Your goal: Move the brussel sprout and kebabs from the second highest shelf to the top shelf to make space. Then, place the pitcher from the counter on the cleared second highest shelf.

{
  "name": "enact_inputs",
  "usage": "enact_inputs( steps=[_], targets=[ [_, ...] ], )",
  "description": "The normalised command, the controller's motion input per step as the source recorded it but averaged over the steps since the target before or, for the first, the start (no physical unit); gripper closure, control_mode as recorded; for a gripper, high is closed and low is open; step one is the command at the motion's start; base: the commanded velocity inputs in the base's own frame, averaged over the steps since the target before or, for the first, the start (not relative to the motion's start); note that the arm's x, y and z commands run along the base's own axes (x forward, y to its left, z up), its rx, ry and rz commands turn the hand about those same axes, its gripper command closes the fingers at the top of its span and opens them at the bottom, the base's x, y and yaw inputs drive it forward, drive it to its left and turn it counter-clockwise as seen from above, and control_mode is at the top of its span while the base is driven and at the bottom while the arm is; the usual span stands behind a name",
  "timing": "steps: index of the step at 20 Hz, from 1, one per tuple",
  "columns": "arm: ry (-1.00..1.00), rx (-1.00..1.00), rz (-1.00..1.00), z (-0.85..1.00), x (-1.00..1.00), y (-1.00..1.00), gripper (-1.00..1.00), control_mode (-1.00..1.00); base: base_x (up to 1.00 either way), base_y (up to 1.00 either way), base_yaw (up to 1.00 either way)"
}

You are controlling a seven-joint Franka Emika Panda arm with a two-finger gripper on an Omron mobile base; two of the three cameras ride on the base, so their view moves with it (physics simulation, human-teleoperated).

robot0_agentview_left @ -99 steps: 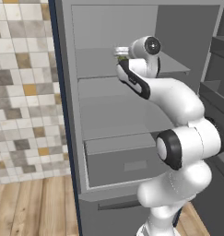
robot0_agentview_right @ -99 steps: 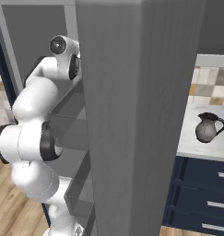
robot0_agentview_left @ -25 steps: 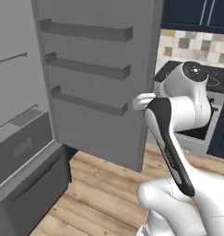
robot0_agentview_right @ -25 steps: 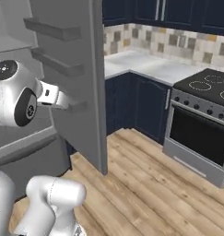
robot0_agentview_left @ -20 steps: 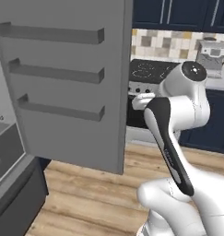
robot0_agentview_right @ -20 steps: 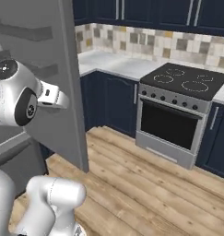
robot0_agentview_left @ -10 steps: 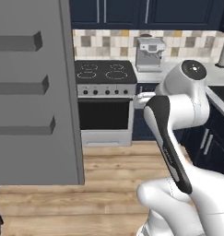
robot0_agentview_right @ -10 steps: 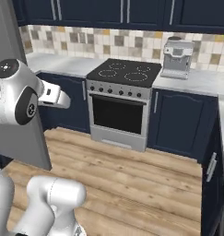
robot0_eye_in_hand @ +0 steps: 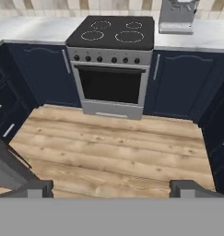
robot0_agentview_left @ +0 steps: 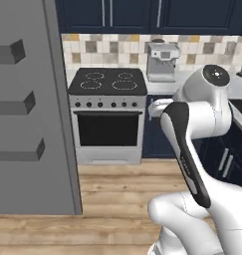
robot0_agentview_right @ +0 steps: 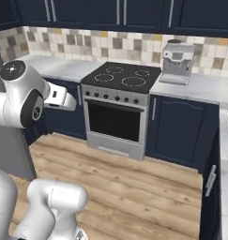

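Note:
My gripper (robot0_eye_in_hand: pixel 113 188) is open, its two dark fingertips (robot0_eye_in_hand: pixel 39 187) far apart with nothing between them. It hangs in free air above the wooden floor and looks toward the stove. In the left base view the gripper (robot0_agentview_left: pixel 152 107) is held level at chest height in front of the arm's elbow. In the right base view the gripper (robot0_agentview_right: pixel 70 103) points right toward the oven. The open grey fridge door (robot0_agentview_left: pixel 28 109), with three door shelves, stands at the left of the left base view.
A black cooktop (robot0_agentview_right: pixel 122 74) over a steel oven (robot0_eye_in_hand: pixel 111 87) faces me. A silver coffee machine (robot0_agentview_right: pixel 177 60) stands on the grey counter (robot0_agentview_right: pixel 200 86) to its right. Dark blue cabinets (robot0_eye_in_hand: pixel 175 83) flank the oven. Wooden floor (robot0_eye_in_hand: pixel 109 152) lies between.
The base has turned right, so the whole picture has swung from the fridge shelves and door to the stove. The arm has drawn back out of the fridge and folded and the gripper stays open and empty.

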Motion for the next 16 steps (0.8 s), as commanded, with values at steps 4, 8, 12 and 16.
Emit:
enact_inputs(
  steps=[4, 8, 12, 16],
  targets=[
    [0.00, 0.00, 0.00, 0.00, 0.00, 0.00, -1.00, 1.00, 0.96, -0.39, 0.33],
    [0.00, 0.00, 0.00, 0.00, 0.00, 0.00, -1.00, 1.00, 1.00, -0.38, 0.36],
    [0.00, 0.00, 0.00, 0.00, 0.00, 0.00, -1.00, 1.00, 1.00, -0.22, 0.41],
    [0.00, 0.00, 0.00, 0.00, 0.00, 0.00, -1.00, 1.00, 1.00, -0.04, 0.47]
  ],
)
